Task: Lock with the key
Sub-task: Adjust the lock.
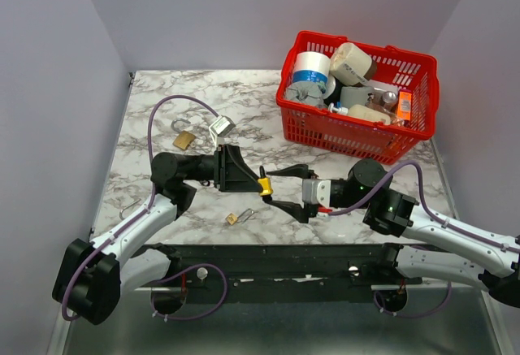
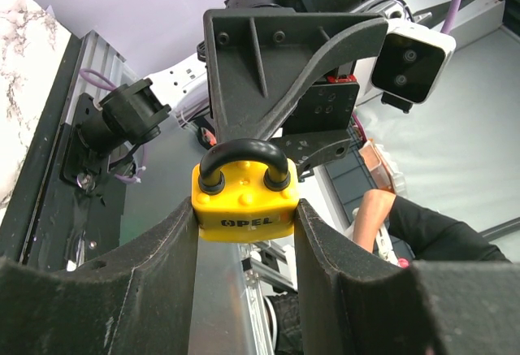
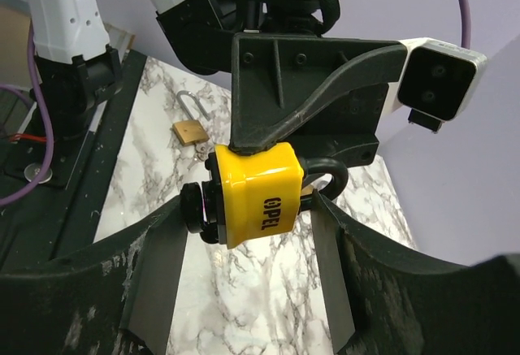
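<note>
The yellow padlock (image 2: 244, 202) hangs in mid-air over the middle of the marble tabletop (image 1: 162, 99), at centre frame in the top view. The left gripper (image 2: 245, 218) is pinched about halfway closed on its narrow sides. The right gripper (image 3: 245, 213) faces it from the right with its jaws spread open on either side of the body, seemingly not touching. A small metal lock like this is probably dense and completely rigid, and its glossy yellow coating looks slippery, so a firm squeeze on the broad faces suits it better than a grip on the rounded edges. The black shackle (image 2: 244, 158) appears seated at both legs. A black knob (image 3: 195, 209) sticks out of the lock's base at left of centre in the right wrist view. It is likely the key's head and the sensible place to grip and turn. A brass padlock (image 1: 184, 138) lies at upper left.
</note>
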